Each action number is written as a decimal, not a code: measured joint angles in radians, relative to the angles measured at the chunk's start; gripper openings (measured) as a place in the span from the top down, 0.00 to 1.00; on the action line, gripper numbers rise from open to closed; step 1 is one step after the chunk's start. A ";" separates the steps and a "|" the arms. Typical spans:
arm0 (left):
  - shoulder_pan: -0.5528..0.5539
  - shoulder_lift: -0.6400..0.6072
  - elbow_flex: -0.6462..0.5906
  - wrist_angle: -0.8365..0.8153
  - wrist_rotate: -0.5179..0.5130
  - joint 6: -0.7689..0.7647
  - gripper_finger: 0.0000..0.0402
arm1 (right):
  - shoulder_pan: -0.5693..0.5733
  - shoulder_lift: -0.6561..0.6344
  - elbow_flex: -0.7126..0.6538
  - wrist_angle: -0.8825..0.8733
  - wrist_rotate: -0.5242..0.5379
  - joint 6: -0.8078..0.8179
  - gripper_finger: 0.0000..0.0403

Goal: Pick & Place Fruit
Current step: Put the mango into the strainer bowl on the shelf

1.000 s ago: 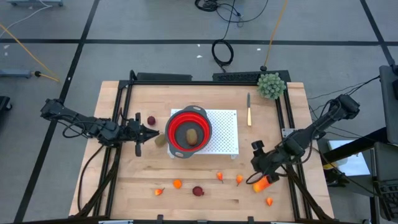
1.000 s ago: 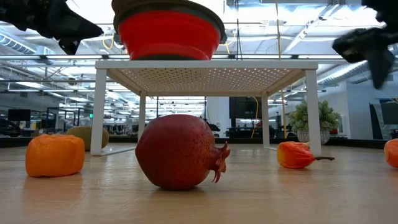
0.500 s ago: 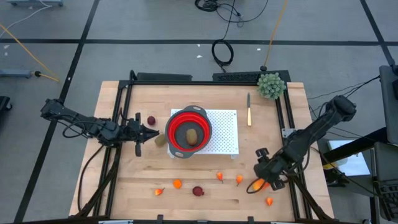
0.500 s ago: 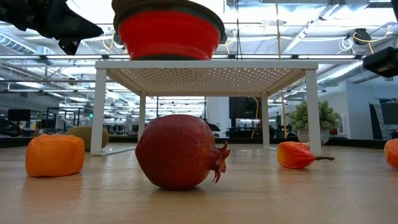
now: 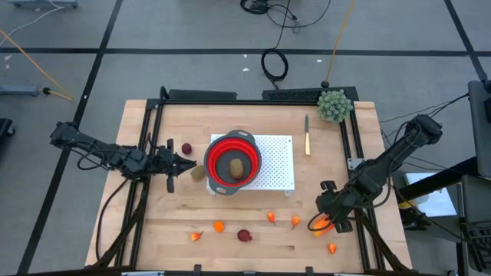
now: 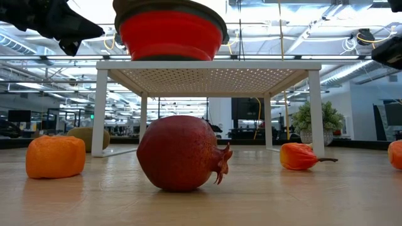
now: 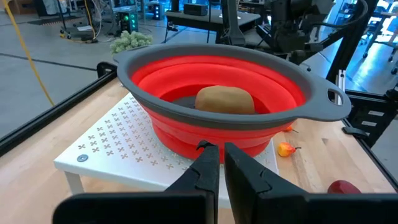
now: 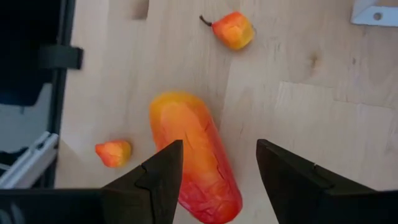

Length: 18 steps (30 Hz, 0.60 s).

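Observation:
The fruit lies scattered. One kiwi (image 5: 238,167) sits in the red bowl (image 5: 232,162), another (image 5: 198,173) lies beside the white stand (image 5: 278,162), and a dark red ball (image 5: 186,148) lies farther back. A pomegranate (image 6: 179,152) and small orange bits (image 5: 219,226) lie near the front. My right gripper (image 8: 219,155) hangs open above the red-orange oblong (image 8: 194,158), a finger on either side, apart from it. My left gripper (image 7: 217,163) is shut and empty, level just left of the bowl (image 7: 224,81).
The bowl stands on the white perforated stand at mid-table. A green bushy ball (image 5: 334,105) and a wooden-handled knife (image 5: 307,135) lie at the far right. Two small orange fruits (image 8: 233,30) (image 8: 113,153) lie close to the oblong. Black frame rails (image 5: 347,138) run along the table's sides.
My right gripper has rolled its wrist above the oblong fruit and stayed open. The left arm and all the fruit have kept still.

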 joint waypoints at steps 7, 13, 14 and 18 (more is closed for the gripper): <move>0.000 0.000 0.000 0.000 0.000 0.000 0.94 | 0.000 -0.051 0.000 0.000 -0.002 0.091 0.51; 0.000 0.000 0.000 0.000 0.000 -0.001 0.94 | 0.000 -0.072 0.000 0.001 -0.053 0.120 0.51; 0.000 0.000 0.000 0.000 0.000 -0.001 0.94 | 0.000 -0.072 0.000 0.001 -0.052 0.121 0.51; 0.000 0.000 0.000 0.000 0.000 -0.001 0.94 | 0.000 -0.072 0.000 0.001 -0.039 0.121 0.51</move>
